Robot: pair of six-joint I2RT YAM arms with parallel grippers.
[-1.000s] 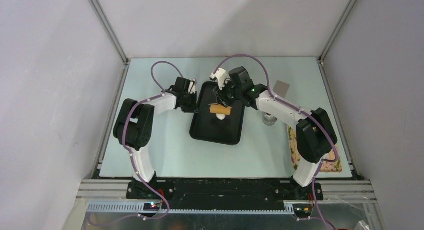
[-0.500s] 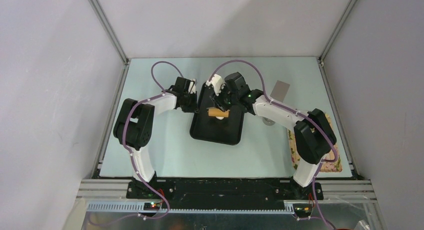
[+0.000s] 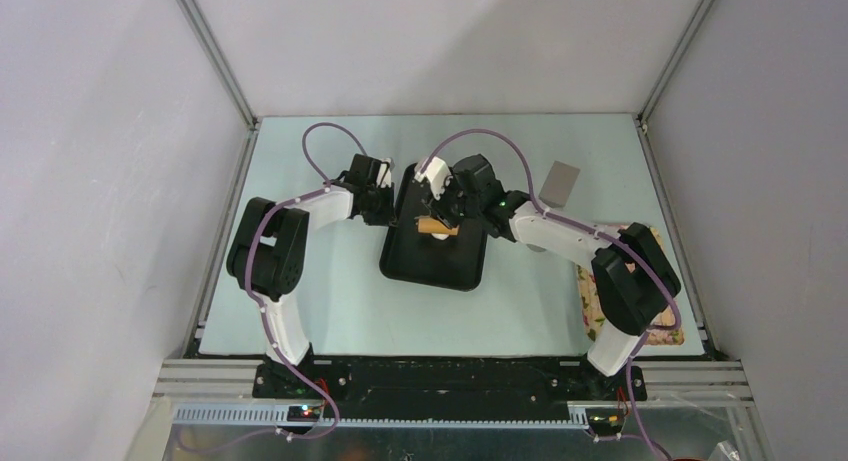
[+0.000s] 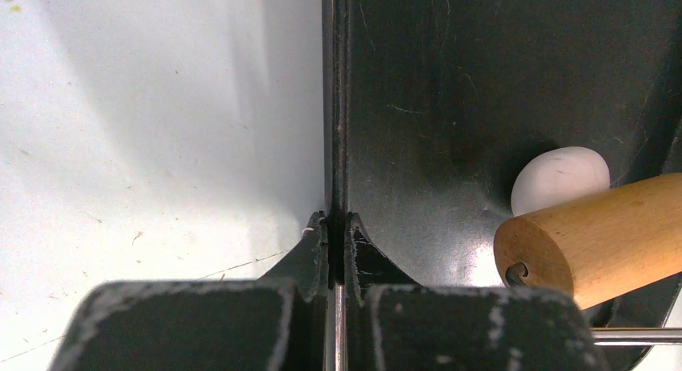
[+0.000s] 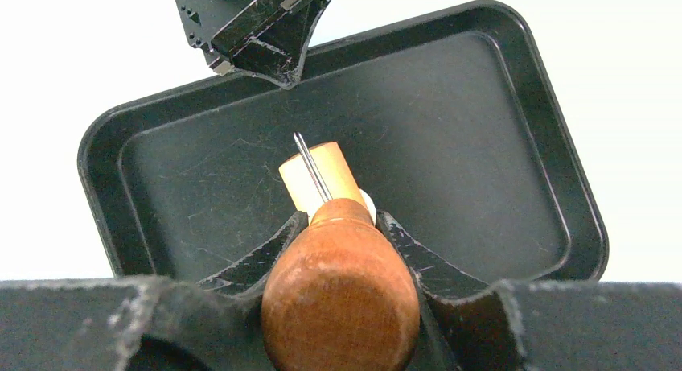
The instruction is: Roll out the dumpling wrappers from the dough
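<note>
Around me stand plain pale grey walls, joined at the far corners by slanted silver aluminium posts. My work surface is a flat pale mint-green tabletop. The light is soft and even, with only weak shadows. On the far right lies a small grey rectangular card, and at the right edge a flowered cloth mat. A silver metal frame runs along the near edge.

The dough lay in the tray at the table's middle, under the rolling pin.
</note>
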